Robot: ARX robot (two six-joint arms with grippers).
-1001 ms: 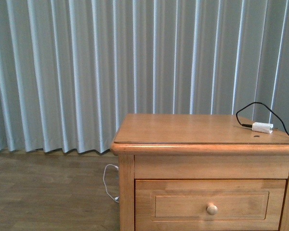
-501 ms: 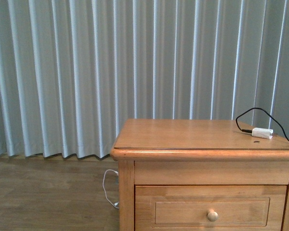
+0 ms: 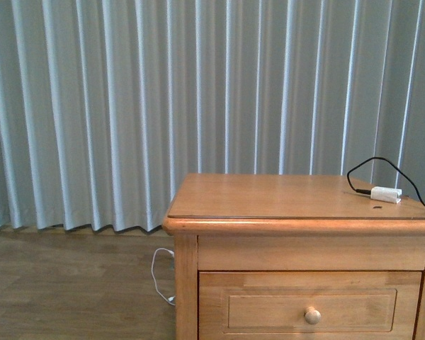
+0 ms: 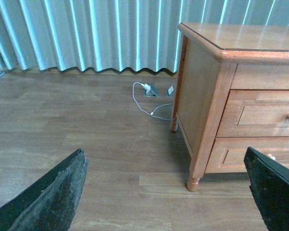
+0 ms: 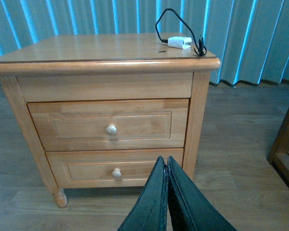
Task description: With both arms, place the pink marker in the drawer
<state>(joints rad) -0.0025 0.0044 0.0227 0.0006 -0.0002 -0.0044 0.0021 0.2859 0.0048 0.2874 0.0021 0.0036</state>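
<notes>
The pink marker is out of view in every picture. The drawer (image 3: 269, 310) is the upper one of a honey-coloured nightstand, closed, with a round pale knob (image 3: 312, 316). It also shows closed in the right wrist view as drawer (image 5: 82, 126) and in the left wrist view as drawer (image 4: 260, 115). My left gripper (image 4: 166, 192) is open and empty, low over the wooden floor beside the nightstand's corner leg. My right gripper (image 5: 165, 162) is shut on nothing, facing the nightstand front below the drawers. Neither arm shows in the front view.
A white plug with black cable (image 3: 386, 193) lies on the nightstand top (image 5: 101, 48). A lower drawer (image 5: 82, 169) sits under the upper one. A white cable (image 4: 147, 98) trails on the floor by the curtain (image 3: 127, 106). Another wooden furniture frame (image 5: 285, 144) stands at the side.
In the front view the nightstand has slid slightly lower in the frame since a second ago; it has held still over the last half second.
</notes>
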